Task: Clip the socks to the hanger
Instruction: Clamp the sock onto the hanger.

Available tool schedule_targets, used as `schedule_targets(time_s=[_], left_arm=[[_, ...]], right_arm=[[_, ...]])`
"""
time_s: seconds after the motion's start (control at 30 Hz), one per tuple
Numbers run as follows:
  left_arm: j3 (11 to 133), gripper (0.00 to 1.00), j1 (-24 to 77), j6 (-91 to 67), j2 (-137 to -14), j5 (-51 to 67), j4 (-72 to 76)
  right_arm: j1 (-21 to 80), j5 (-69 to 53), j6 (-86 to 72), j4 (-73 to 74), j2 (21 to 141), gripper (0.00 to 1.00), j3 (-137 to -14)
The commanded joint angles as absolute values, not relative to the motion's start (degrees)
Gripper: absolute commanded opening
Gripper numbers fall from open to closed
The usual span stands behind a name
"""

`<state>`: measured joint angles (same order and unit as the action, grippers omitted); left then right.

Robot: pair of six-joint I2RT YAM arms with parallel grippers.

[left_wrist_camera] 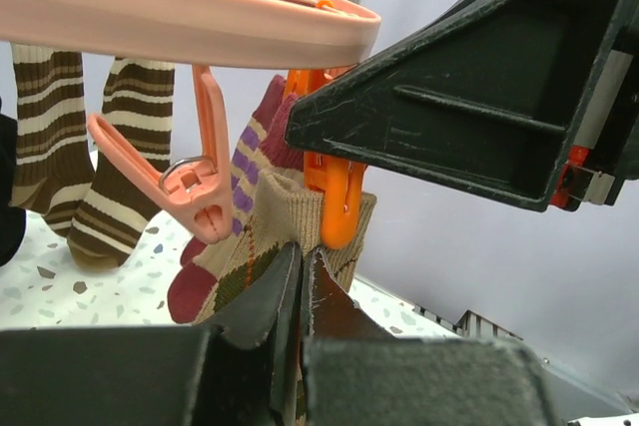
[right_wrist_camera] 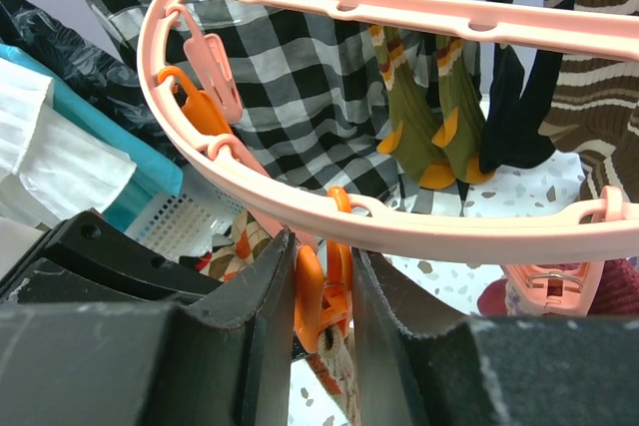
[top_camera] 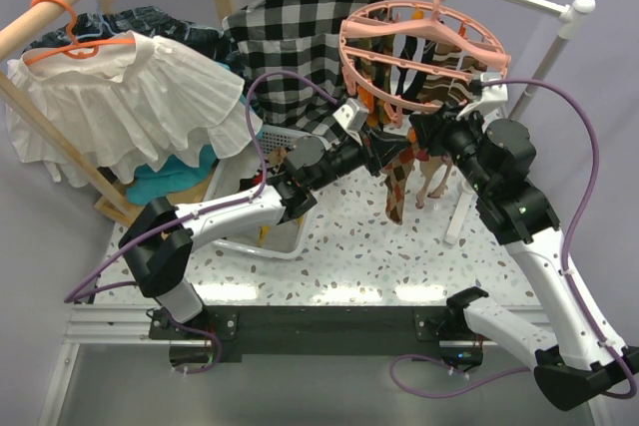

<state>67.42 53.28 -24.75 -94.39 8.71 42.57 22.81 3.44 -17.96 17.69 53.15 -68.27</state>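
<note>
The salmon-pink hanger (top_camera: 419, 42) hangs by its hook from a white rail, with several socks pegged under it. My left gripper (top_camera: 367, 139) is shut on the cuff of a cream argyle sock (top_camera: 396, 182) just below the ring; in the left wrist view its jaws (left_wrist_camera: 302, 251) pinch the sock (left_wrist_camera: 255, 246) under an orange peg (left_wrist_camera: 334, 209). My right gripper (top_camera: 427, 130) is shut on that orange peg (right_wrist_camera: 312, 291), fingers either side of it (right_wrist_camera: 321, 246), and the sock's cuff (right_wrist_camera: 339, 371) sits in the peg's mouth. An empty pink peg (left_wrist_camera: 190, 192) dangles beside it.
A black-and-white checked shirt (top_camera: 290, 47) hangs behind the ring. A white mesh basket (top_camera: 285, 135) stands under my left arm. A white frilled garment on an orange coat hanger (top_camera: 130, 87) hangs at left. Brown striped (left_wrist_camera: 90, 147), olive (right_wrist_camera: 429, 97) and black socks (right_wrist_camera: 519, 97) hang on the ring.
</note>
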Motion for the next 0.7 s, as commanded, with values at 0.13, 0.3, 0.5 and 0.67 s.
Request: schedule_targets(time_s=[0.13,0.3,0.5,0.67], left_arm=[[71.54,0.00,53.44,-25.84,-92.20,9.75,46.93],[71.02,0.06,53.44,-25.84,-92.37,9.93,46.85],[67.60,0.39,53.35,-24.79,-90.88,10.72,47.72],[62.32,0.67,52.74,-22.42,-85.80,9.58,46.41]], right_arm=[[22.76,3.08,-17.40,15.38,52.47,0.09,-67.94],[22.68,3.78,-17.14,15.38,52.29,0.41,-68.03],[22.68,7.02,-16.87,16.08,52.03,0.57,-68.12],[22.76,10.72,-16.70,16.96,51.59,0.60,-68.12]])
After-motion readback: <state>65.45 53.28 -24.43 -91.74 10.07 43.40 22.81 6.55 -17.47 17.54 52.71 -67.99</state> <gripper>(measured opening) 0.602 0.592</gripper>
